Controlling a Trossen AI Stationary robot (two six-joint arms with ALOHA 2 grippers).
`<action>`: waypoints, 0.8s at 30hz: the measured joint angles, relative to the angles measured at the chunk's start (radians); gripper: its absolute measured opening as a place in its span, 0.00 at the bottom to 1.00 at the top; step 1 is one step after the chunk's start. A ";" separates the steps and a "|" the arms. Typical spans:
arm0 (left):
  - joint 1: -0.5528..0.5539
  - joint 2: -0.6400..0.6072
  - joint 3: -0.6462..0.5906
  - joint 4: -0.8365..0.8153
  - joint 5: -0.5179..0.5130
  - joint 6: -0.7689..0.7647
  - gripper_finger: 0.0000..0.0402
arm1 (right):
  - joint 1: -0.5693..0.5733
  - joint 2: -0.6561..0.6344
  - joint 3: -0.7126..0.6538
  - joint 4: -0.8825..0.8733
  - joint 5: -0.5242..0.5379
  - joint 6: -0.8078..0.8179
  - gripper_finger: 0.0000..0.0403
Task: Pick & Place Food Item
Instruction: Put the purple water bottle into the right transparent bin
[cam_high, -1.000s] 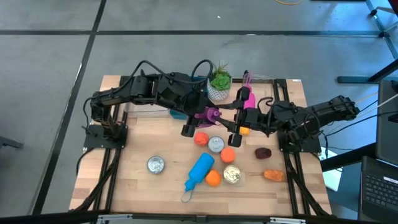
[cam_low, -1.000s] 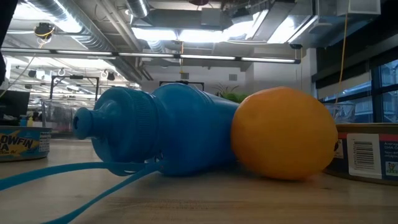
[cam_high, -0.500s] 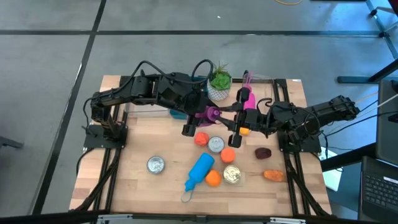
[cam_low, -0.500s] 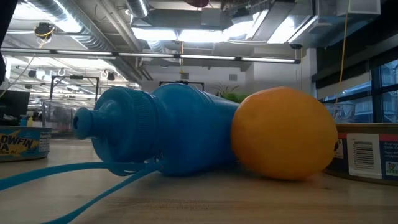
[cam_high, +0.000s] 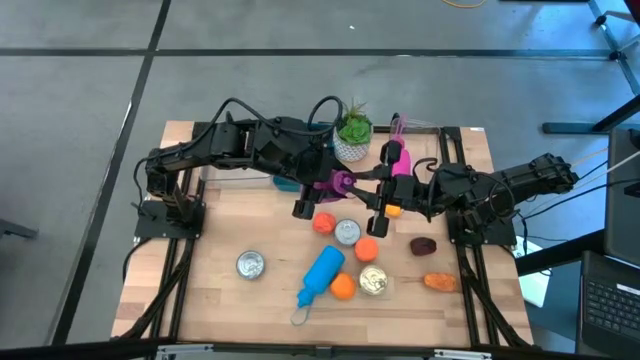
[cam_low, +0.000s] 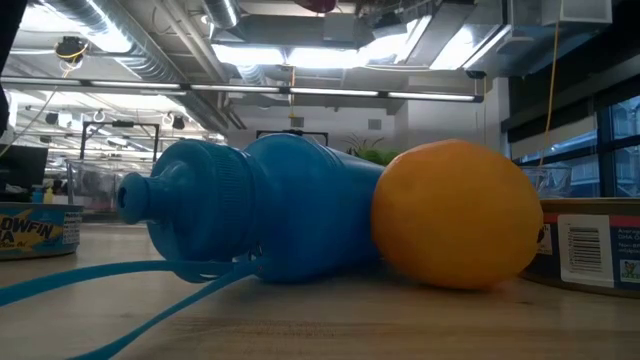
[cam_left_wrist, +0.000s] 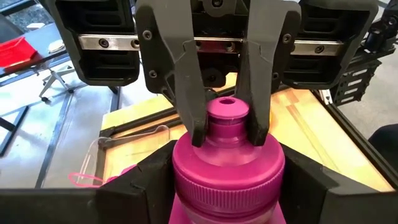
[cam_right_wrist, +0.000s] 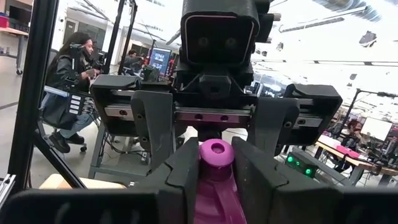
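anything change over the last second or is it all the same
Only the right fingers moved, closing further. Both hands are clamped on the magenta bottle, the left hand around its cap and the right hand on the spout. The blue bottle and orange lie as before.

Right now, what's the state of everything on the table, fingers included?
magenta bottle: lifted, gripped by both hands near its top end
left fingers: shut on bottle cap
right fingers: shut on bottle spout
blue bottle: lying on its side, capped
silver can: upright
potted plant: upright
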 joint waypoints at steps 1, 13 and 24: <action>0.000 0.000 0.000 0.000 -0.001 0.000 0.55 | 0.000 0.000 0.000 0.000 0.000 0.000 0.22; 0.000 0.000 0.000 0.005 -0.001 0.007 0.58 | 0.000 0.000 -0.001 -0.008 0.004 0.001 0.18; -0.001 -0.060 0.001 -0.082 -0.089 0.011 0.58 | -0.001 0.000 -0.001 -0.033 0.100 -0.001 0.17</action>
